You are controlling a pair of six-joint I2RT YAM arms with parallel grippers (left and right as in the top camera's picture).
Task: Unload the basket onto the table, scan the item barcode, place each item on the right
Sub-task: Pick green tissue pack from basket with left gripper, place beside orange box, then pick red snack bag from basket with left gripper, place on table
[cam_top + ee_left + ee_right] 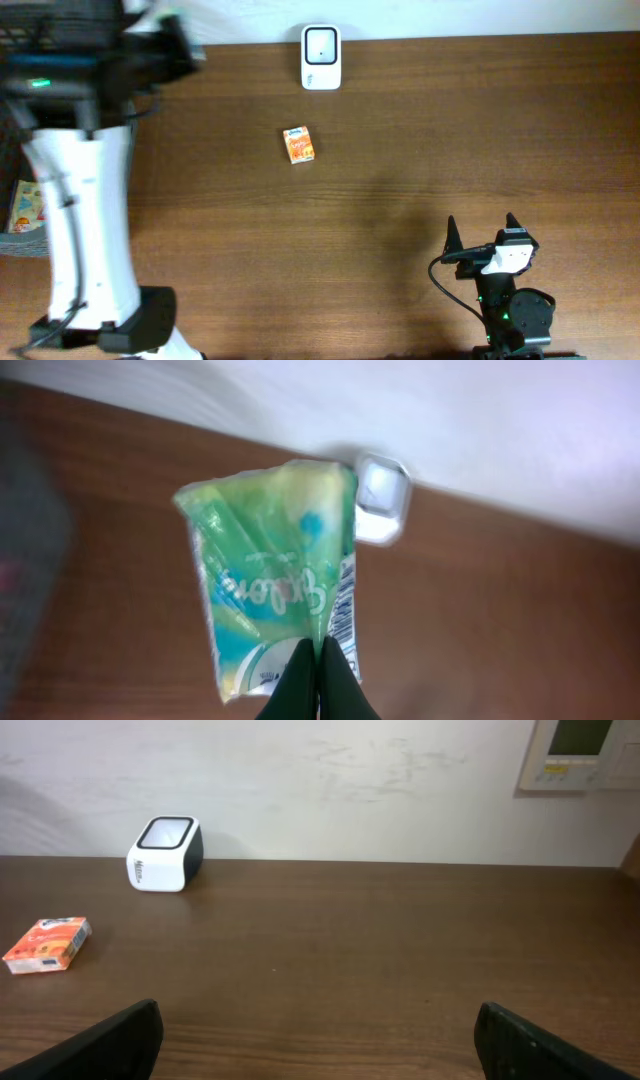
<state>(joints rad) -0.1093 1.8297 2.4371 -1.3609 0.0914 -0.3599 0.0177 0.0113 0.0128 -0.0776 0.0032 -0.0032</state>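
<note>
The left claw (318, 660) is pinched together on one edge of a green packet (275, 580), held over the counter (520, 620). Its crumpled film spreads away from the fingertips, and what looks like a strip of dark bars (345, 598) runs just right of the grip. Past the packet, ahead and to the right of this claw, the white scanner (382, 500) stands at the counter's far edge by the wall. The right claw (481, 228) sits with its fingers spread wide and nothing between them, the scanner well ahead to its left and a small orange box (299, 145) nearer on that same side.
</note>
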